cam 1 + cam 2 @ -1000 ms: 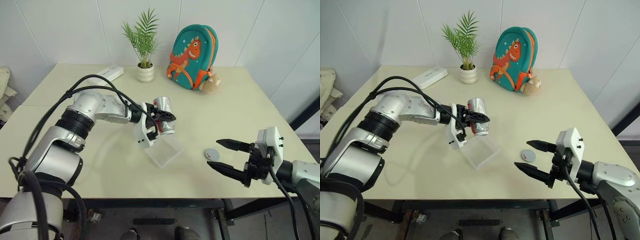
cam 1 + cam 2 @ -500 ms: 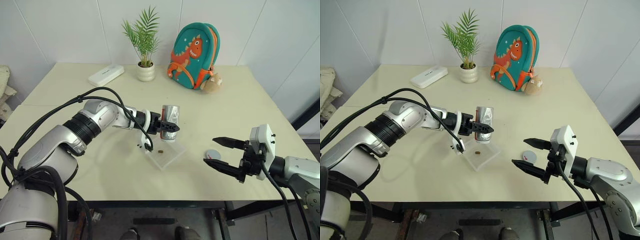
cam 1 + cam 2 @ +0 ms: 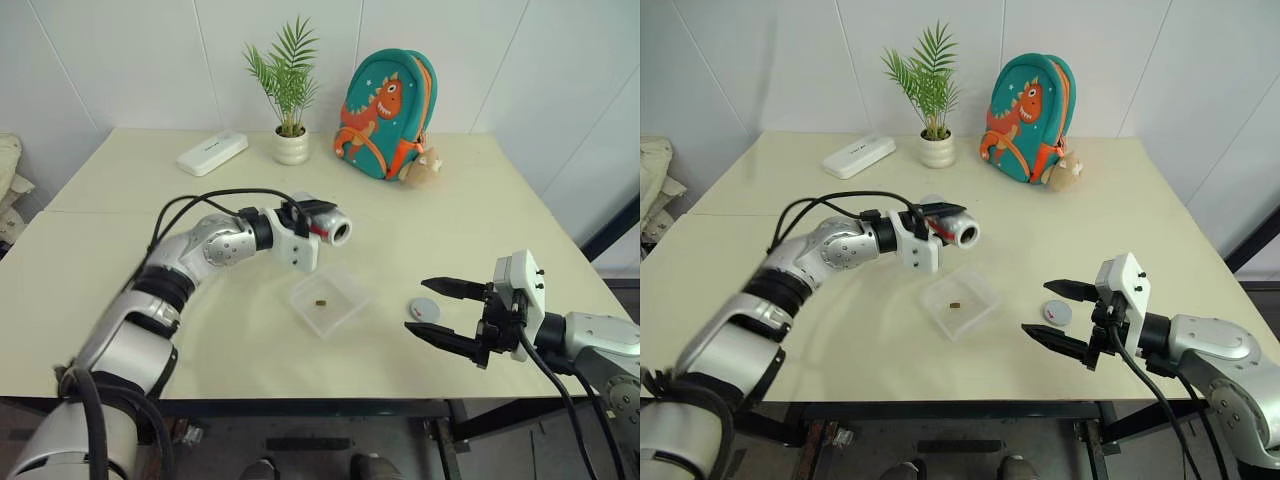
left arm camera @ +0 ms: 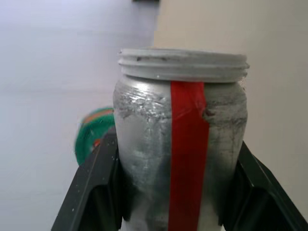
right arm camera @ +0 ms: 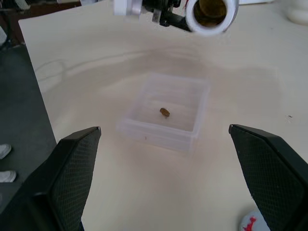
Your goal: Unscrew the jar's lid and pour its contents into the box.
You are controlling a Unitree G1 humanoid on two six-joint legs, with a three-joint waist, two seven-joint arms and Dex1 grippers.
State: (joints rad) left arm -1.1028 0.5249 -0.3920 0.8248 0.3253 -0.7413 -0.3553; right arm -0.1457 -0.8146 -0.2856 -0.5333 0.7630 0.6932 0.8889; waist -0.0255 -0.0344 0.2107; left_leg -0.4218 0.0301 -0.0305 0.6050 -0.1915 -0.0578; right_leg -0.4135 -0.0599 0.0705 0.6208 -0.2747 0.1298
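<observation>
Left pincer (image 3: pixel 318 222) holds jar (image 3: pixel 330 226); pellet (image 3: pixel 321 301) inside box (image 3: pixel 347 291).

The left arm reaches forward with its elbow bent, wrist near level. The left pincer (image 3: pixel 322 228) points forward and toward the robot's right, its black fingers (image 4: pixel 98 187) clamped on both sides of the jar (image 3: pixel 333 230), whose open mouth faces away from the wrist. The right arm is held low and bent, and the right pincer (image 3: pixel 440 313) points toward the robot's left, its two fingers (image 5: pixel 72 168) spread wide apart with nothing between them.
</observation>
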